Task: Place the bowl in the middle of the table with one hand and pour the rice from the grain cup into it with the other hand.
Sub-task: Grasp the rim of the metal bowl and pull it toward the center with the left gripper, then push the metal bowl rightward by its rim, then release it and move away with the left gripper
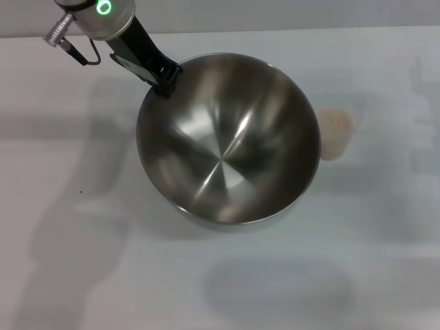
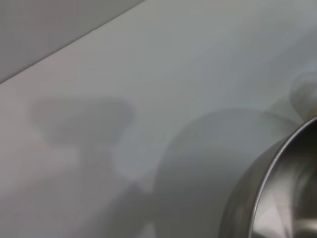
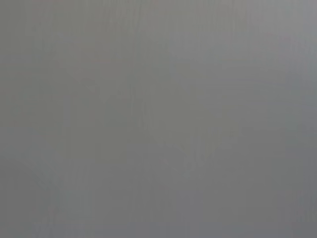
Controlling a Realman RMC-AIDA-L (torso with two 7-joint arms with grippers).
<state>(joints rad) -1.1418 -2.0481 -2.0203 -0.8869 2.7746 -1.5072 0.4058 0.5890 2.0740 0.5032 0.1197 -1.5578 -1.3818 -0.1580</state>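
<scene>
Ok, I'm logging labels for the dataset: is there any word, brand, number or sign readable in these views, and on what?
None: no readable text in any view.
Bowl: bare steel, no marking.
Cup: clear plastic, no print visible.
Table: plain white.
Left claw at the bowl's rim: only a green light ring on the arm, no characters.
Right wrist view: blank grey.

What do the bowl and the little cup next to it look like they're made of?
The bowl looks like stainless steel with a brushed, shiny finish: grey metal with streaky reflections radiating from its bottom. The cup seems to be clear or translucent plastic, since pale beige rice shows through it, though its look leaves glass open.
</scene>
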